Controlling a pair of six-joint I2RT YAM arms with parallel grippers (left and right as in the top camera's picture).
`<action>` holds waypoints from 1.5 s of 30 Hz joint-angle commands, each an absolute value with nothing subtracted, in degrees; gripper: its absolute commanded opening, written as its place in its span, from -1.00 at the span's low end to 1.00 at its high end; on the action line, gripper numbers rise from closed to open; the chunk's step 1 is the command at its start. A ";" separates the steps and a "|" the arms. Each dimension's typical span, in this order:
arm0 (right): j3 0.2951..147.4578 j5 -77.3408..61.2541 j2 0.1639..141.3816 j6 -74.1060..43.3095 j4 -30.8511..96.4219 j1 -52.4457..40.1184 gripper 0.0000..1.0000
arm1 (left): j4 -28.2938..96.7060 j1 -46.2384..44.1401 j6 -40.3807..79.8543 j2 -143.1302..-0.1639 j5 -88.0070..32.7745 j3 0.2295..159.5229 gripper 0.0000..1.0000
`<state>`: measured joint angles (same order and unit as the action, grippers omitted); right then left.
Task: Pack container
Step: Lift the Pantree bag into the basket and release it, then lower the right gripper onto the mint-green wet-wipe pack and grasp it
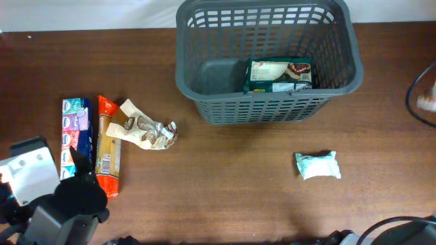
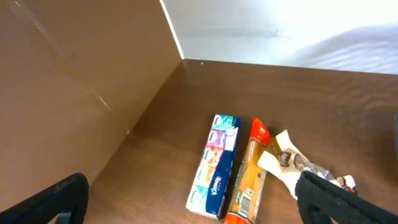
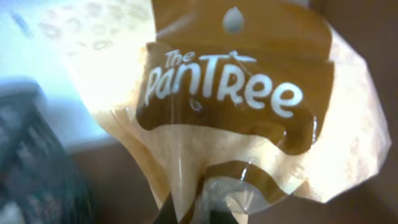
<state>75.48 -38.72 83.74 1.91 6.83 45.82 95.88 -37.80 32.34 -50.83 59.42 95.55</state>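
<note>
The dark grey lattice container (image 1: 266,109) stands at the back of the table, with a green-and-white snack packet (image 1: 279,75) inside it. In the right wrist view my right gripper (image 3: 199,214) is shut on a cream-and-brown "The Pantree" packet (image 3: 230,93), which fills the frame. My left gripper (image 2: 193,205) is open and empty, high over the table's left front. Its fingers are around neither the Kleenex tissue pack (image 2: 214,165) nor the orange packet (image 2: 247,180).
On the left of the table lie the Kleenex pack (image 1: 75,133), the orange packet (image 1: 107,155) and a crumpled cream-and-brown wrapper (image 1: 144,129). A teal-and-white packet (image 1: 317,165) lies in front of the container at the right. A cable (image 1: 419,95) hangs at the right edge.
</note>
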 commanded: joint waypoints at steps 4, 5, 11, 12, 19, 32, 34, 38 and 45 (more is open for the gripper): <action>85.71 -44.66 84.53 -14.48 -8.08 32.93 -0.94 | 95.04 -37.58 31.59 -50.92 60.42 95.59 0.99; 87.85 -44.77 85.67 -14.48 -7.99 30.00 -0.94 | 95.04 -37.58 31.59 -50.92 60.42 95.59 0.99; 94.11 -46.83 91.42 -14.46 -6.44 16.60 -0.93 | 95.68 -37.58 31.59 -50.92 60.16 95.59 0.99; 94.08 -46.83 92.09 -14.39 -4.84 14.44 -0.93 | 96.07 -37.58 31.59 -50.92 59.75 95.59 0.99; 94.08 -41.47 97.30 3.33 25.12 1.89 -0.94 | 96.66 -37.58 31.59 -50.92 58.26 94.87 0.99; 96.16 -59.51 96.84 3.49 26.87 2.37 0.98 | 96.57 -37.58 31.62 -50.92 57.39 92.60 0.99; 97.23 -51.90 96.51 -6.00 27.40 5.23 0.98 | 96.66 -37.58 31.59 -50.92 57.39 92.60 0.99; 97.34 -31.55 93.89 -14.28 35.35 15.94 0.98 | 96.66 -37.58 31.59 -50.92 57.41 92.60 0.99; 97.30 -1.08 92.20 -14.26 72.84 31.90 0.98 | 96.62 -37.58 31.59 -50.92 57.41 92.60 0.98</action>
<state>96.95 -14.90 93.34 -13.54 64.45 29.71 96.57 -37.80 32.32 -50.89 57.25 92.79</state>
